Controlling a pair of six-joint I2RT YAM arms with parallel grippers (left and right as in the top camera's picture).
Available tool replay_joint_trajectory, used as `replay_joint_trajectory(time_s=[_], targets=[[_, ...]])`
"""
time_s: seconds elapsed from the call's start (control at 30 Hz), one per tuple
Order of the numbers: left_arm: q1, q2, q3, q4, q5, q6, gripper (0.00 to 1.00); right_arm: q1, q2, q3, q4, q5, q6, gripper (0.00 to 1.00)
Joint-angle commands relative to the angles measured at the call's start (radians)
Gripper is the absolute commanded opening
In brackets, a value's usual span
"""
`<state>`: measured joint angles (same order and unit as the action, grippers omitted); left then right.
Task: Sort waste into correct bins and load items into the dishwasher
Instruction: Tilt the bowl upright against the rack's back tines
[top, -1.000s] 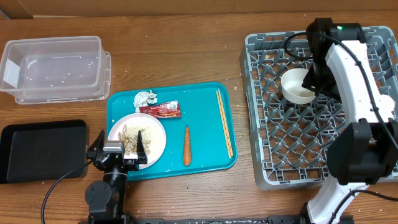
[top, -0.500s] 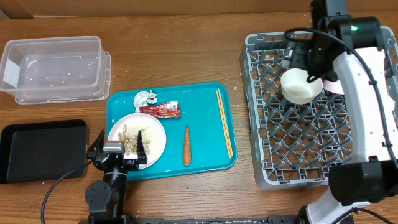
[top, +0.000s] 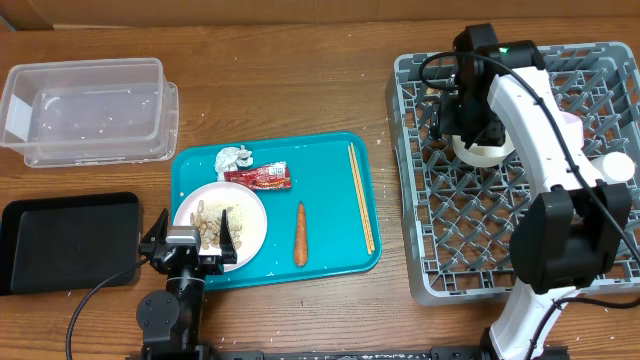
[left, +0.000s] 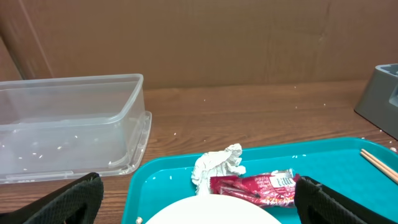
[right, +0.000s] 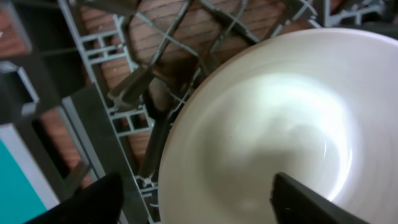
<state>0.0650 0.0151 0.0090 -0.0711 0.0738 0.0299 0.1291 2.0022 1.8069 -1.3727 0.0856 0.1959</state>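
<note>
Wooden table (top: 300, 90), clear tub (top: 160, 100), black tray (top: 70, 240), teal tray (top: 330, 200), grey rack (top: 470, 230)

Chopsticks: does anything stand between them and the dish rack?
Nothing visible does. The chopsticks lie along the teal tray's right side, and only its low rim and bare table separate them from the dish rack.
</note>
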Motion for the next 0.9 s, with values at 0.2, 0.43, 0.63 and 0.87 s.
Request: replay_joint_trajectory(time_s=[0.2, 0.43, 0.63, 0.87], targets=[[-0.008, -0.011, -0.004, -0.002, -0.003, 0.019, 1.00, 0.105, 0.026, 0.005, 0.010, 0.205, 0.065, 0.40], [-0.008, -0.011, -0.004, -0.002, -0.003, 0.019, 1.00, 0.121, 0.025, 0.009, 0.010, 0.205, 0.068, 0.04], [-0.008, -0.011, -0.004, -0.002, -0.003, 0.019, 1.00, 0.119, 0.010, 0.117, -0.045, 0.201, 0.105, 0.04], [-0.008, -0.011, -0.004, -0.002, -0.003, 0.019, 1.00, 0.010, -0.079, 0.274, 0.012, -0.239, 0.027, 0.04]])
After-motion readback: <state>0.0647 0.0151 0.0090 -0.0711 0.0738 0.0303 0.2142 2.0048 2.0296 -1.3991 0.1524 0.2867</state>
